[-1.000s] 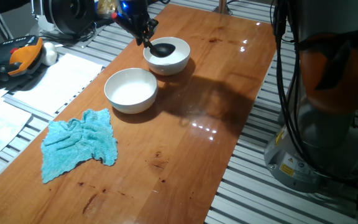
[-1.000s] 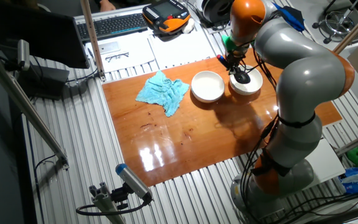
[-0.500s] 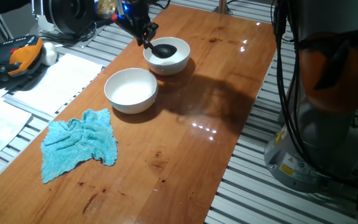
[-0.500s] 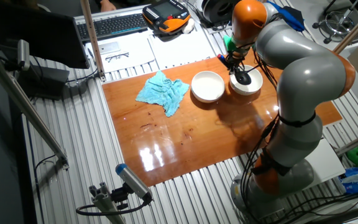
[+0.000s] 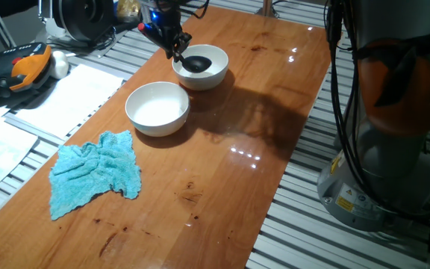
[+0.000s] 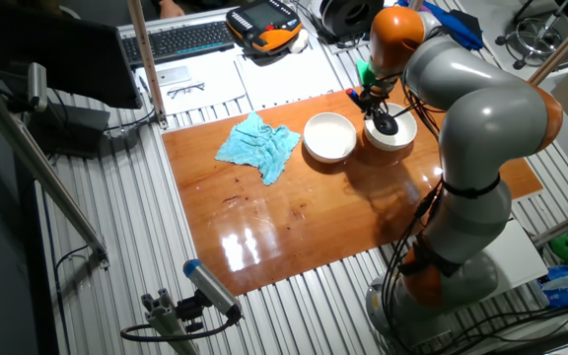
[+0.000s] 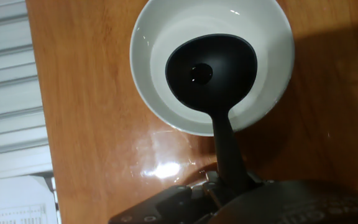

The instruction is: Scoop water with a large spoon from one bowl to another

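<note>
My gripper (image 5: 172, 43) is shut on the thin handle of the black ladle (image 7: 212, 68), at the far end of the table. The ladle's round cup (image 5: 195, 63) sits inside the far white bowl (image 5: 216, 73), which also shows in the other fixed view (image 6: 398, 136) and the hand view (image 7: 148, 43). A glint in the cup suggests water; I cannot tell its level. The near white bowl (image 5: 157, 108) stands just beside it, its white inside showing no clear water line. The handle's red tip (image 6: 350, 93) sticks out past the gripper (image 6: 371, 102).
A crumpled blue cloth (image 5: 95, 173) lies on the wooden table (image 5: 260, 127) in front of the near bowl. Papers (image 5: 69, 93) and an orange and black pendant (image 5: 21, 67) lie left of the table. The arm's grey base (image 5: 387, 149) stands at the right.
The gripper and ladle have shifted slightly, the cup moving a little within the far bowl. The bowls and cloth have not moved.
</note>
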Robot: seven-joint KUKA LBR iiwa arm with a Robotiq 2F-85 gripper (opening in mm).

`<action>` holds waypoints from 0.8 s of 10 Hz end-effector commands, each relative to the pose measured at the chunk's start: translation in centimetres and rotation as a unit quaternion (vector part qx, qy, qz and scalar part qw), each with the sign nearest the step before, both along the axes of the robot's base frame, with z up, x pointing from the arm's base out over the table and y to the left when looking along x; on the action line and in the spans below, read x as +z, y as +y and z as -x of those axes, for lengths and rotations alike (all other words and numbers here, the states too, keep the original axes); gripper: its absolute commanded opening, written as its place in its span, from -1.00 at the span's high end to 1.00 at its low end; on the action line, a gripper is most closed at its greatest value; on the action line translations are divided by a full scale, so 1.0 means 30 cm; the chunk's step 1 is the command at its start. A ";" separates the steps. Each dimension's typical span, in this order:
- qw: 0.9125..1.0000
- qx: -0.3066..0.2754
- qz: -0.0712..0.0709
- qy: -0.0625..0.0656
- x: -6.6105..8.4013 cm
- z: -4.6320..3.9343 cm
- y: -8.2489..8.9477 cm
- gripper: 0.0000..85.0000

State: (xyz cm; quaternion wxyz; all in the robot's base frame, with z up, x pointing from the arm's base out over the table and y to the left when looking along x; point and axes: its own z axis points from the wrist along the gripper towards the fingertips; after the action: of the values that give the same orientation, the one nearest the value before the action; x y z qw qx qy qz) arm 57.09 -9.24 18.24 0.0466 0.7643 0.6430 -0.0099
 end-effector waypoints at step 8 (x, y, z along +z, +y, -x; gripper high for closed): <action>1.000 0.003 -0.001 -0.009 -0.086 -0.010 -0.041 1.00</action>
State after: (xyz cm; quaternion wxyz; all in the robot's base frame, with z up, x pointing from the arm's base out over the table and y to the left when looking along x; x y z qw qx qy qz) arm 57.42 -10.50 15.60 0.0514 0.7621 0.6454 -0.0018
